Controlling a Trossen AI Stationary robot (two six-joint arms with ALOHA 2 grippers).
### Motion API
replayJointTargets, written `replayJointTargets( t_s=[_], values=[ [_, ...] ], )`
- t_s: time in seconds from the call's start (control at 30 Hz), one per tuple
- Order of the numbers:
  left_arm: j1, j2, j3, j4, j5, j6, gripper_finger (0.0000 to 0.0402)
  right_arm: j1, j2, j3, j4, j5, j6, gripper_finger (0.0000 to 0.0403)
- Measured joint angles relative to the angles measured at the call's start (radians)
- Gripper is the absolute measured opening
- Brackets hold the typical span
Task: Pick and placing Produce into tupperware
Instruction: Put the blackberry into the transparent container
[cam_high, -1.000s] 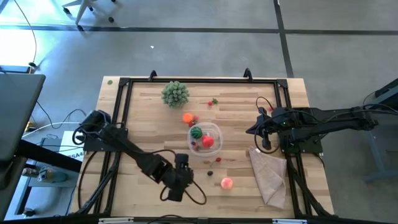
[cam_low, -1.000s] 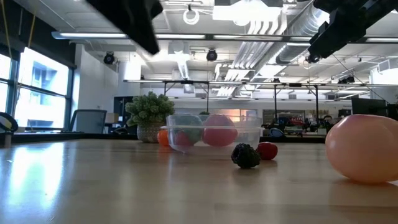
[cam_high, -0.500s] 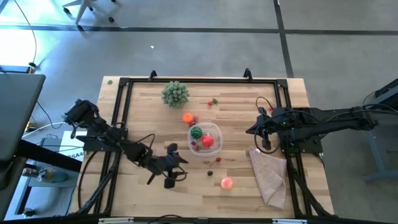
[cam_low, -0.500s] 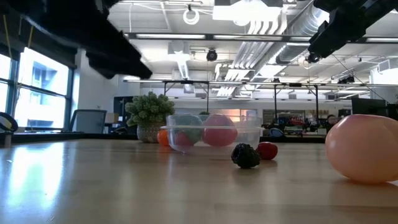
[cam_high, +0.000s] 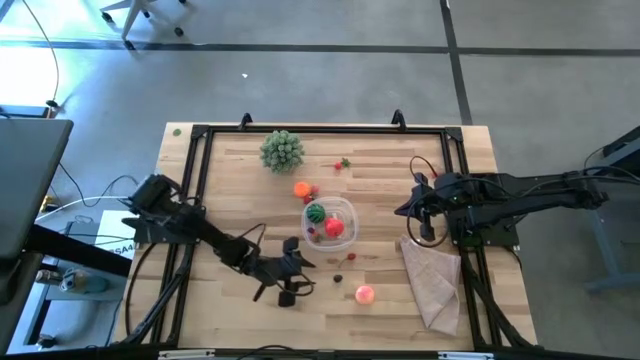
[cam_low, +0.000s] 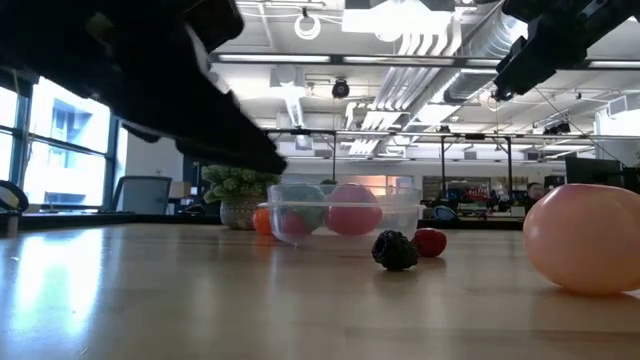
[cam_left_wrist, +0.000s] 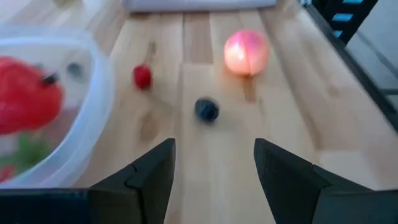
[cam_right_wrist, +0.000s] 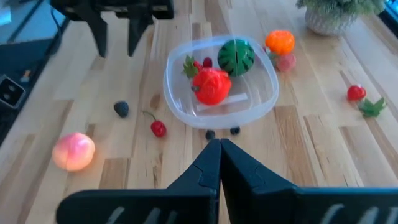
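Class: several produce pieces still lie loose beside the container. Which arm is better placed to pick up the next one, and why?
Probably the left. The left gripper is open just short of the dark berry and cherry; the right gripper is shut, above the cloth.

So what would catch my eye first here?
Probably the clear tupperware at mid-table, already holding a big red piece and a green melon. Next, the pink peach near the front edge, with the left pincer open just beside the loose fruit.

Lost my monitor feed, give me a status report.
Left end effector open, empty, over the table facing the dark berry. Right end effector shut, parked above the cloth. Tupperware holds several pieces; peach and cherry outside. Nothing blocking.
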Motion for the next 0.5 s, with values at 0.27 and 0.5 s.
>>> replayJointTargets(
  t_s=[0.27,0.5],
  values=[
    [0.026,0.117,0.136,-0.015,0.049,0.089,0.0207,0.0,0.016,0.0,-0.002,0.0,0.0,0.0],
    [0.045,0.201,0.237,-0.103,0.067,0.098,0.0207,0.0,0.024,0.0,-0.001,0.0,0.0,0.0]
  ],
)
